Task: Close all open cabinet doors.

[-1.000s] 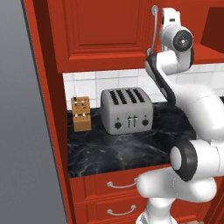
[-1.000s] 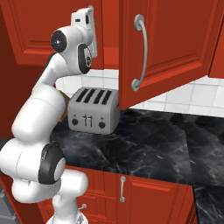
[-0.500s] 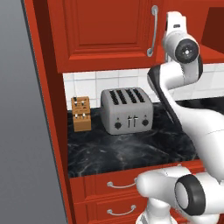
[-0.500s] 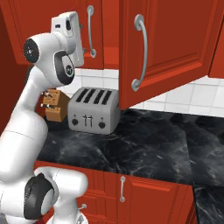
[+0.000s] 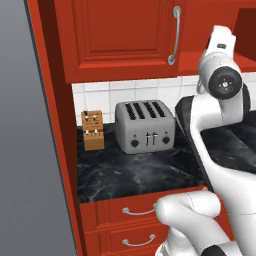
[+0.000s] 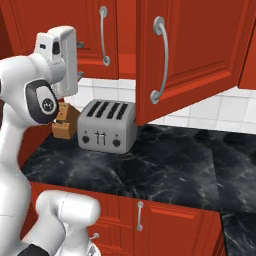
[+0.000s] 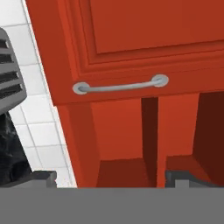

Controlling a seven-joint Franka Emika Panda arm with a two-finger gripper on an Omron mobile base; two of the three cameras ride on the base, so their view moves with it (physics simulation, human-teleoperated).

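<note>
The white robot arm's jaws (image 7: 109, 177) are standing wide open and holding nothing. In the hand view, the shiny red cabinet door with a curved silver bar handle (image 7: 120, 85) is sitting at 12 o'clock from the jaws, well apart from them. Another shiny red cabinet door (image 6: 195, 50) is hanging open at 3 o'clock from the hand. A grey metal toaster (image 5: 145, 126) is sitting on the black marble surface (image 5: 130, 172).

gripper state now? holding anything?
Gripper: open, holding nothing; faces the closed cabinet door and its handle, not touching.
</note>
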